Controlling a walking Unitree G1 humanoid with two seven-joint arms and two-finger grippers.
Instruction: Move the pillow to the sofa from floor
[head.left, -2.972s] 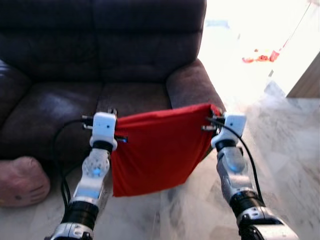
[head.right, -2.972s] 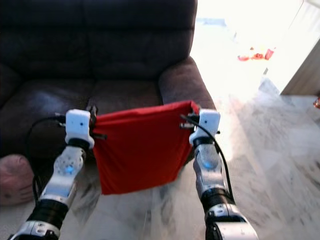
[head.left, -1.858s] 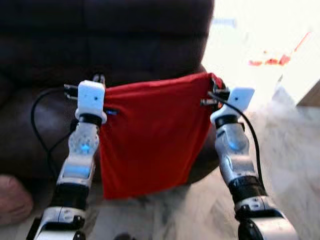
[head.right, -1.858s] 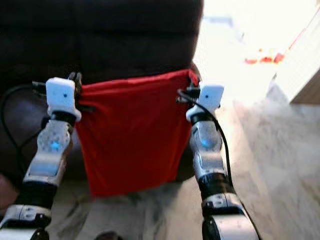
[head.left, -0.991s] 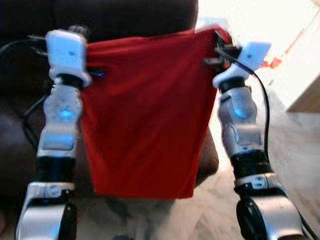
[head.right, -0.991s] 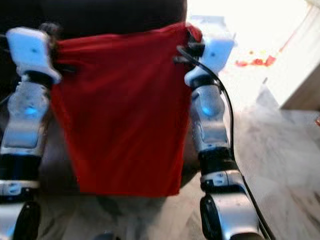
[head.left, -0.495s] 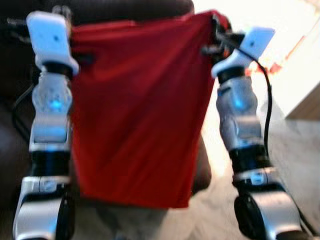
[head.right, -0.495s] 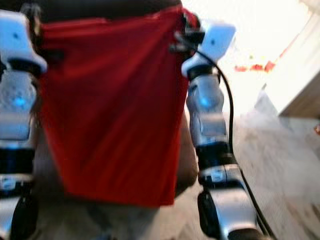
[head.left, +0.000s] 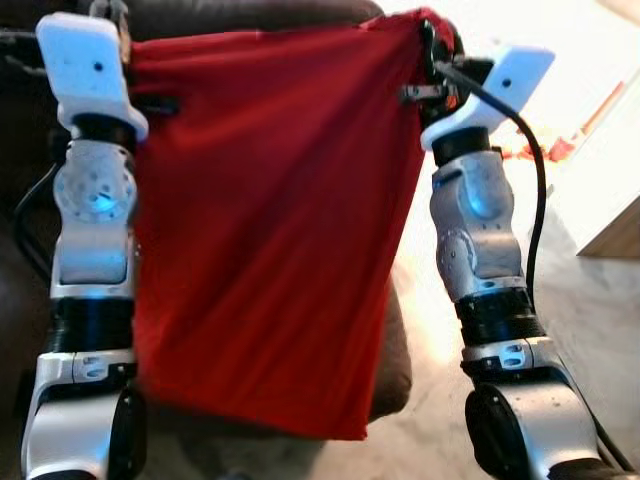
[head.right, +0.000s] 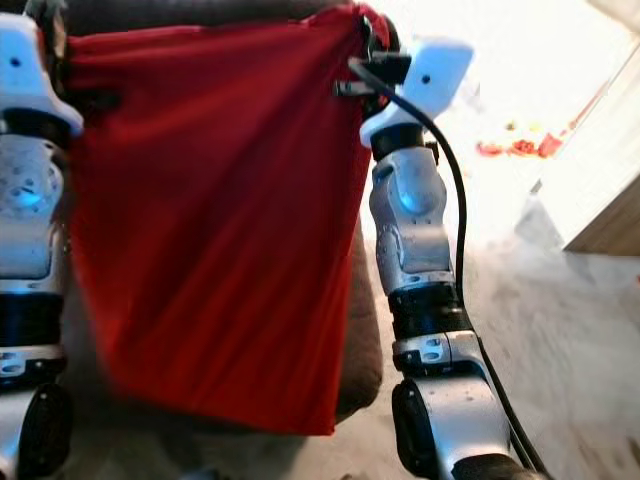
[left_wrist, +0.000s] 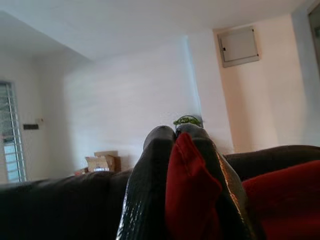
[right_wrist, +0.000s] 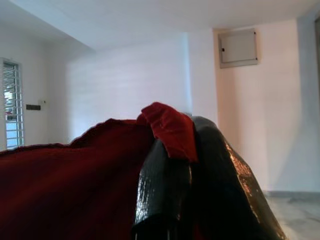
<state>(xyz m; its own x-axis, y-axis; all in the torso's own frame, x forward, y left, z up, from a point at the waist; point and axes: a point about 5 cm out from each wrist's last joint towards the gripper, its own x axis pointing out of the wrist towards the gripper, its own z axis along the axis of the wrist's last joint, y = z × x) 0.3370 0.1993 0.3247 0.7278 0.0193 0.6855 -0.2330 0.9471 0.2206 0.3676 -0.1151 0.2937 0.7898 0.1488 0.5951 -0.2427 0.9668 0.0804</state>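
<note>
Carry step: left gripper (left_wrist: 181, 131) and right gripper (right_wrist: 172, 150) each pinch a pillow (head.left: 265, 215) top corner; next, lower onto the sofa (head.left: 392, 350) at 12 o'clock.

A dark brown sofa (head.left: 395, 340) is filling the view from nine to twelve o'clock, its armrest showing near six. A pale marbled floor (head.right: 590, 330) is spreading out at four o'clock, and strong light is washing it out toward one and two o'clock. White walls (left_wrist: 130, 110) and a white ceiling (right_wrist: 150, 20) are enclosing the room, a louvred window (left_wrist: 10, 130) is letting in daylight, and a wall panel (right_wrist: 239, 47) is sitting high on the wall.
</note>
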